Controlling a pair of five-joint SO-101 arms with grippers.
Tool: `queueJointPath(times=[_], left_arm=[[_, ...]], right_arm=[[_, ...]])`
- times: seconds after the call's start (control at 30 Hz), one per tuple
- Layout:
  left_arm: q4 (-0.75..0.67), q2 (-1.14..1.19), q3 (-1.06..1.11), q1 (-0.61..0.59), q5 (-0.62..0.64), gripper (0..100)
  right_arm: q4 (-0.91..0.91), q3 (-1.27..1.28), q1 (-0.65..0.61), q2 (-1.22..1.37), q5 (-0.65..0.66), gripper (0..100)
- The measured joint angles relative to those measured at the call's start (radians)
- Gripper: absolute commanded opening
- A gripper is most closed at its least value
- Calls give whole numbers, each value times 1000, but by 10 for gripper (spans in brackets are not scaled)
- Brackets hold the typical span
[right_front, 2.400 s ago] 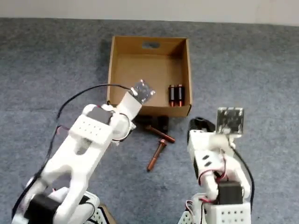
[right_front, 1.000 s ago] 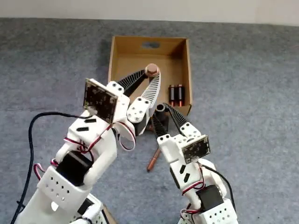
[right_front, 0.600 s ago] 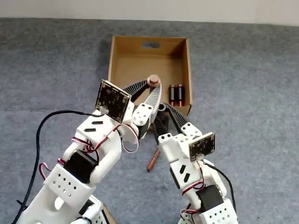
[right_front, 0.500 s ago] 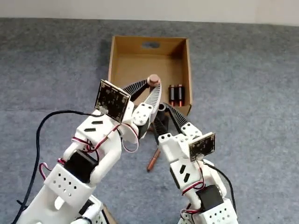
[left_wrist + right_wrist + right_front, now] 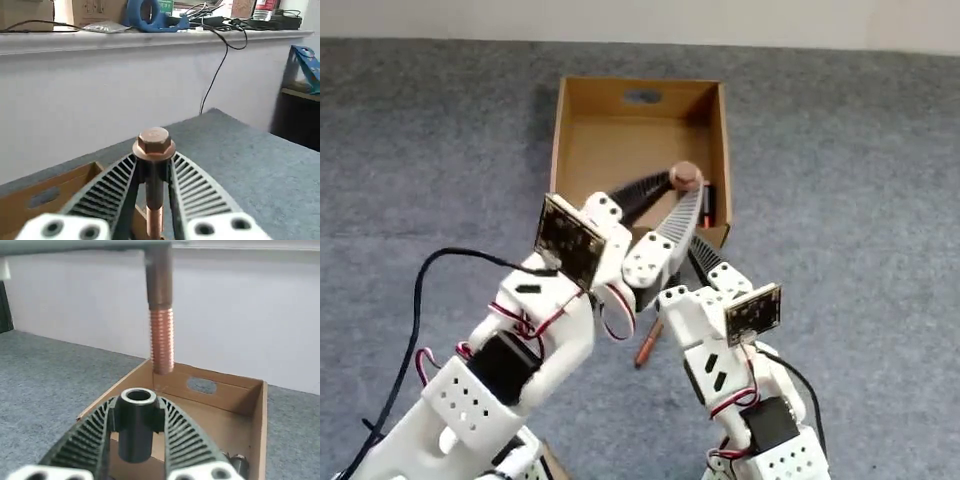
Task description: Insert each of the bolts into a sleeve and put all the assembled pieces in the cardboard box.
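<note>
Well, from above, the left gripper (image 5: 684, 190) pinches a copper hex-headed bolt (image 5: 686, 177) upright with its head up. The bolt shows in line with the near right corner of the brown cardboard box (image 5: 640, 92). Only the head shows from there. The left wrist view adds the smooth shank of the bolt (image 5: 154, 185), clamped between the ribbed black fingers (image 5: 192, 185) and cut off at the frame edge.

The right wrist view shows the bolt's threaded end (image 5: 161, 340) hanging just above a black cylindrical sleeve (image 5: 136, 427). The right gripper (image 5: 136, 407) squeezes that sleeve upright, bore up. The tip and the bore are apart, and I cannot tell whether they line up.

From overhead the left arm hides the sleeve. A second copper bolt (image 5: 648, 345) lies on the grey carpet (image 5: 840, 150) between the arms, partly covered. The assembled pieces (image 5: 709, 205) in the box corner are mostly hidden by the fingers, and one (image 5: 239, 460) is hard to make out.
</note>
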Motion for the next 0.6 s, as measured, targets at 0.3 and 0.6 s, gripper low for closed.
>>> queueJointPath(times=[0.3, 0.6], left_arm=[[107, 0, 0, 0, 0, 8], [107, 0, 0, -28, 0, 8]], right_arm=[[0, 0, 0, 2, 0, 5], [0, 0, 0, 2, 0, 5]])
